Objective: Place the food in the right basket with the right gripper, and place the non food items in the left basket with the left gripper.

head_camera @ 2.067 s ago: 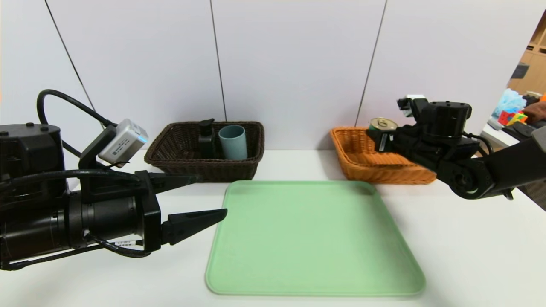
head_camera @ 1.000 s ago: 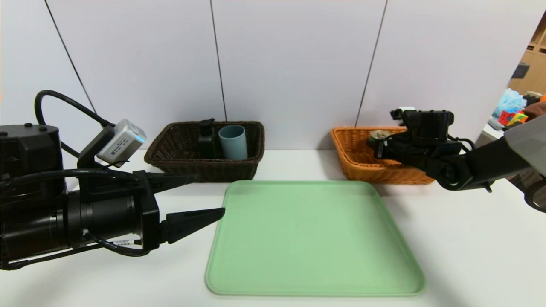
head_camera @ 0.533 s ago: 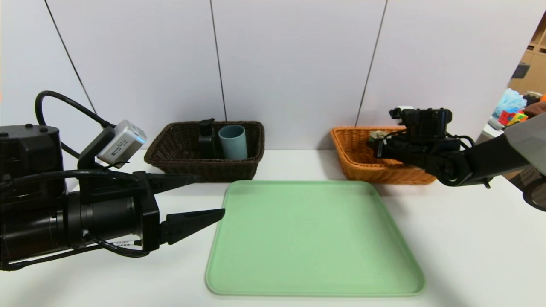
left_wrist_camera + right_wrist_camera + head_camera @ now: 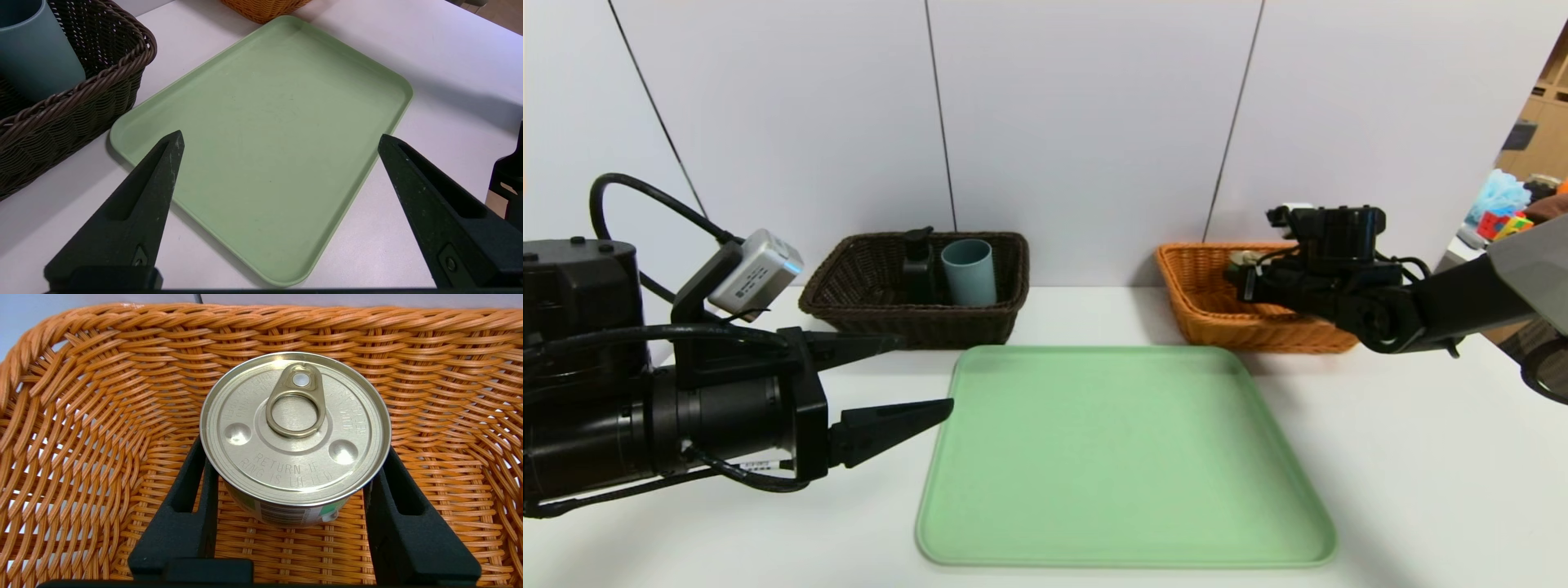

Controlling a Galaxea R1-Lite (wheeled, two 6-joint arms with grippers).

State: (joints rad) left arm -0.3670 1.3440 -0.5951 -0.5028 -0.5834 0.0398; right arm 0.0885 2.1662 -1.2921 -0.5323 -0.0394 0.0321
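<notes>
Tin can [image 4: 295,428] lid, "RETURN IF RING IS LIFTED" (embossed)

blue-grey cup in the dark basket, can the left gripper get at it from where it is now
Probably yes: the left gripper is open and empty, and the cup stands upright above the dark basket's rim, with only the pump bottle close beside it.

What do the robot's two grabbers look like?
Both are black with two pointed jaws. The left gripper carries a small white-grey box and a looped black cable. The right gripper sits on a grey-shelled arm.
</notes>
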